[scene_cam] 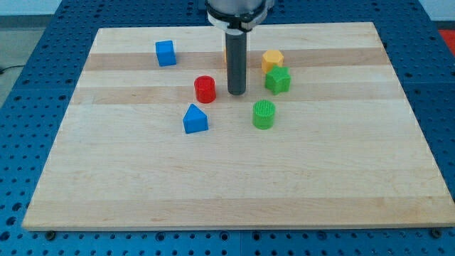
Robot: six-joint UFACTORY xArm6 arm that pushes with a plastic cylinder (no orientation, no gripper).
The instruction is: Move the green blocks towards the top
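A green star-shaped block [278, 80] lies right of centre near the view's top, touching a yellow block [271, 60] just above it. A green cylinder [264, 114] stands below the star. My tip [237, 93] rests on the board between the red cylinder [205, 89] on its left and the green star on its right, touching neither. It is up and to the left of the green cylinder. The rod hides part of a yellow block [225, 55] behind it.
A blue cube [166, 53] lies at the top left. A blue triangular block [195, 119] lies below the red cylinder. The wooden board [227, 192] sits on a blue perforated table [28, 85].
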